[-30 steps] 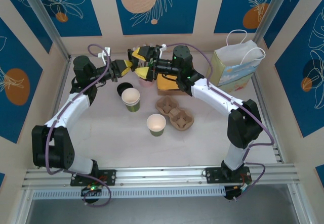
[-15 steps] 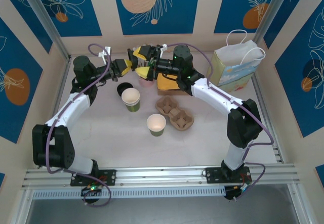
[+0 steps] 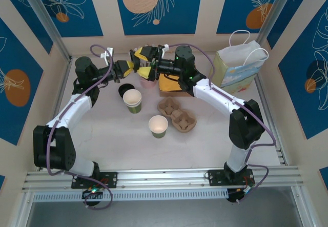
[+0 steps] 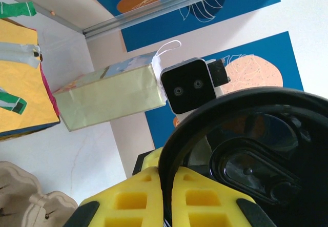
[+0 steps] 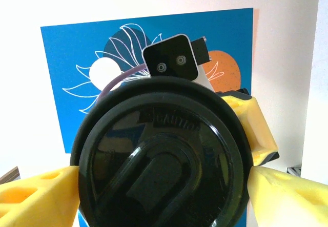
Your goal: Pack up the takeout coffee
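Starting at the left of the top view, we are seeing the left arm reaching toward the back of the bench (image 3: 110, 147). The left claw (image 4: 168, 199) is closed tight on the rim of a black lid (image 4: 256, 155), the rim sandwiched between its two yellow pads. The lid is hanging in the air near the back wall, tilted on edge, not sitting on any cup.

Below it, a second black lid (image 3: 124, 90) is lying on the bench, just beside a green cup (image 3: 132, 100) that is standing upright and uncovered, its white inside showing. A second uncovered green cup (image 3: 158, 126) is standing nearer to us, just left of the cardboard cup carrier (image 3: 178, 115), whose pockets are holding nothing.

Moving right, the right claw (image 5: 161, 181) is meeting the same lid from the other side. Its pads are standing wide apart, one against each side of the rim, so both claws are gripping the lid together. Under the right arm a cardboard box showing yellow is standing on the bench. Farthest right, a paper bag (image 3: 236, 69) with white handles is standing upright by the wall.
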{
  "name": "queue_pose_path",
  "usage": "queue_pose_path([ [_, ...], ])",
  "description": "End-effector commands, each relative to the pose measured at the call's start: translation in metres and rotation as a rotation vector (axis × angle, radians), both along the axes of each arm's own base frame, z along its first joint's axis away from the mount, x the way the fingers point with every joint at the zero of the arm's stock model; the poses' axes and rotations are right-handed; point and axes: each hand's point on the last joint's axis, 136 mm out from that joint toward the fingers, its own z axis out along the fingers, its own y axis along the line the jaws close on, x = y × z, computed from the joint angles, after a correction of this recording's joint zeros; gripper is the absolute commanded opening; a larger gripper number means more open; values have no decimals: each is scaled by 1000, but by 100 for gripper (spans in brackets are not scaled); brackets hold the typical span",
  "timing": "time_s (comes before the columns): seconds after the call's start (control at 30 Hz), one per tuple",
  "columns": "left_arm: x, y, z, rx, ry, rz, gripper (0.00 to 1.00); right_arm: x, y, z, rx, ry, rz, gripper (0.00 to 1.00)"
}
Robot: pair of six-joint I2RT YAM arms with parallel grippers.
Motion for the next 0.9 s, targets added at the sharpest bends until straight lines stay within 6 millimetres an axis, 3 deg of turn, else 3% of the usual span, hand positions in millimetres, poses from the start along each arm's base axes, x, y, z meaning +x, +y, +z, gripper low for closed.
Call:
queue_pose_path([
  [0.0, -10, -6, 1, 4, -32, -47, 8, 1, 3, 11, 19, -21, 2, 83],
  [0.33, -8, -6, 1, 6, -31, -48, 8, 0, 3, 11, 25, -27, 4, 73],
  [0.5, -8, -6, 0, 7, -28, -47, 9, -1, 3, 10, 23, -26, 2, 73],
  [0.57, -9, -7, -1, 8, -27, -49, 13, -1, 3, 9, 21, -27, 2, 73],
  [0.63, -9, -6, 0, 12, -28, -48, 24, -1, 2, 10, 18, -32, 0, 73],
  [0.87, -9, -4, -4, 63, -17, -26, 37, 1, -5, 2, -5, -32, -22, 73],
])
